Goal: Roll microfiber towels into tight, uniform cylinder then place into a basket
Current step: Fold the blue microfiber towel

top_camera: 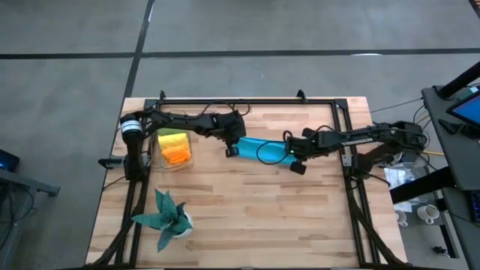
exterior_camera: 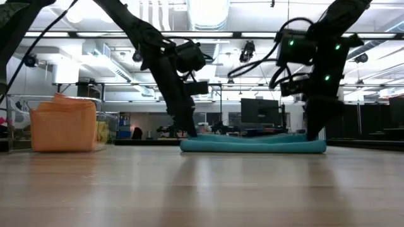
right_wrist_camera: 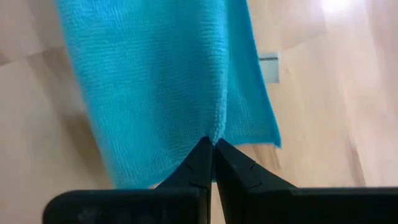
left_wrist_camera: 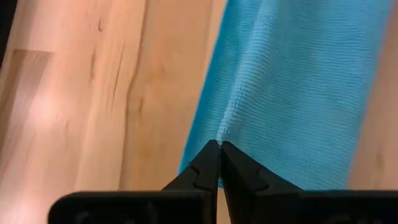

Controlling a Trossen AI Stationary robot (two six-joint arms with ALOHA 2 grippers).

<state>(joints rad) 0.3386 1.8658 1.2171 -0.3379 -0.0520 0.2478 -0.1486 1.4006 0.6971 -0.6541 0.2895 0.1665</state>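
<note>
blue towel (top_camera: 261,150) pinched at both ends
left gripper (top_camera: 232,151) and right gripper (top_camera: 293,160) clamp its edges; the basket (top_camera: 171,147) holds orange, yellow towels.

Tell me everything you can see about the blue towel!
The blue towel is a bright, soft-looking cloth with a fine ribbed weave. It lies low and long, folded or partly rolled, on the wooden table, right of the clear basket. The left pincer is shut on one end and the right pincer is shut on the other, each pinching up a small ridge of cloth.
</note>
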